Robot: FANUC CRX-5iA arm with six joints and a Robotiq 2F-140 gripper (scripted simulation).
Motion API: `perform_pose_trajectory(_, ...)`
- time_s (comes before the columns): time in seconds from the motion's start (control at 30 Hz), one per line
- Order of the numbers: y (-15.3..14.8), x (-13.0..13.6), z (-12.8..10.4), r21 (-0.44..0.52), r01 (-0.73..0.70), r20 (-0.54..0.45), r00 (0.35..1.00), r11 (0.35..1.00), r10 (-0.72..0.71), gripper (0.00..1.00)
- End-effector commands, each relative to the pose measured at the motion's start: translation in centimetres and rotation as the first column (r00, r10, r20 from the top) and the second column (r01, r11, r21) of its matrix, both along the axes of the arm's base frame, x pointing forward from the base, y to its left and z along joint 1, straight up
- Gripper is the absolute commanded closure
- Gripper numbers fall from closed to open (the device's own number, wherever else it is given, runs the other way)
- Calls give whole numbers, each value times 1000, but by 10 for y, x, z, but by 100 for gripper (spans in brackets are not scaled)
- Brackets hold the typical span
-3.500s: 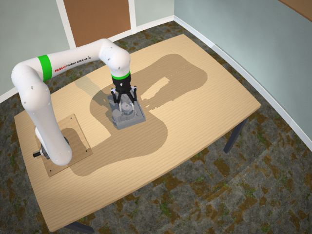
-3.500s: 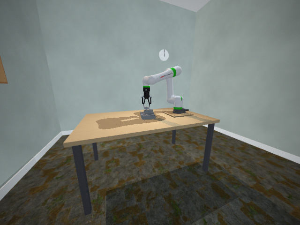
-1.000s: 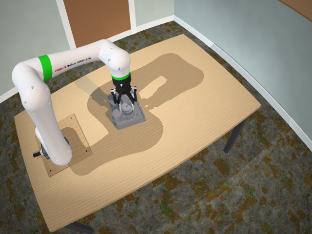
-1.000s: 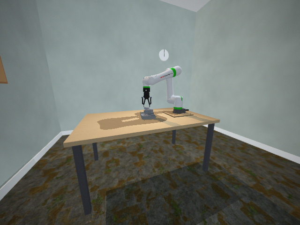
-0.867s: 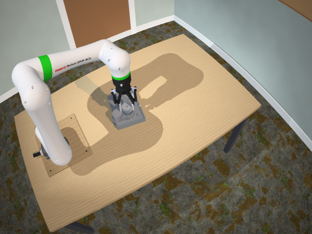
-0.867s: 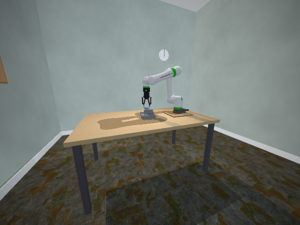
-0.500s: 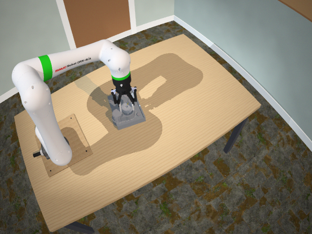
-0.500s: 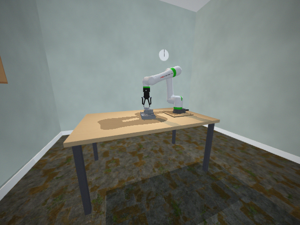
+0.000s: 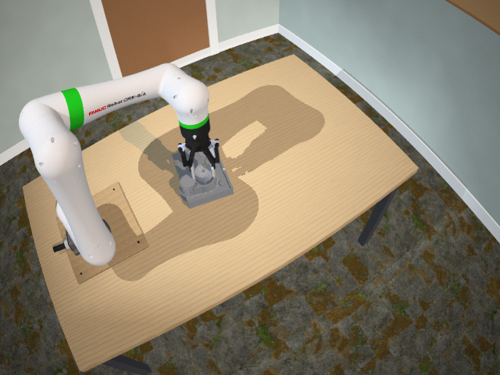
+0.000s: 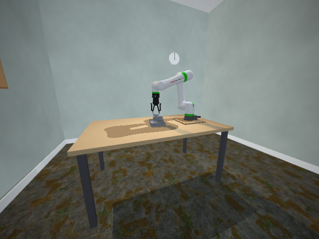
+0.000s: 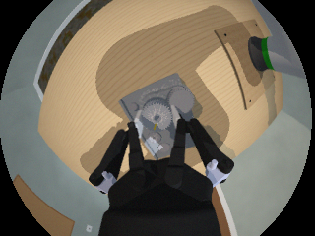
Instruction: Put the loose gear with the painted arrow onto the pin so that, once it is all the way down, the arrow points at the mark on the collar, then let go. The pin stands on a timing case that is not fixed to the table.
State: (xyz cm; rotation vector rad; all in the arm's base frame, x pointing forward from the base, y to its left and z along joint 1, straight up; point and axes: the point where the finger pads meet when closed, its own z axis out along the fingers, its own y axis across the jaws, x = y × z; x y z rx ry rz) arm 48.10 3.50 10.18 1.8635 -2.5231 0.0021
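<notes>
The grey timing case (image 9: 204,183) lies on the table under my wrist; it also shows in the exterior view (image 10: 157,122) and in the wrist view (image 11: 157,108). My gripper (image 9: 202,170) points straight down and is shut on the loose grey gear (image 9: 203,174), held just above the case. In the wrist view the gear (image 11: 156,118) sits between my fingers, with a small yellow arrow mark (image 11: 153,128) on it. A second gear (image 9: 187,186) is mounted on the case beside it. The pin and the collar mark are hidden under the gear.
The arm's base stands on a brown mounting plate (image 9: 108,233) at the table's left end. The table edge lies well away from the case on every side.
</notes>
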Motion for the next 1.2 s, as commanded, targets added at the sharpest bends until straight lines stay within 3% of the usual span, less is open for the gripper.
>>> perform_pose_trajectory(0.0,0,0,0,0,0,0,1000,1000,0,100)
perform_pose_trajectory(0.97,0,0,0,0,0,0,1000,1000,0,100)
perform_pose_trajectory(1.0,0,0,0,0,0,0,1000,1000,0,0)
perform_pose_trajectory(1.17,0,0,0,0,0,0,1000,1000,0,0)
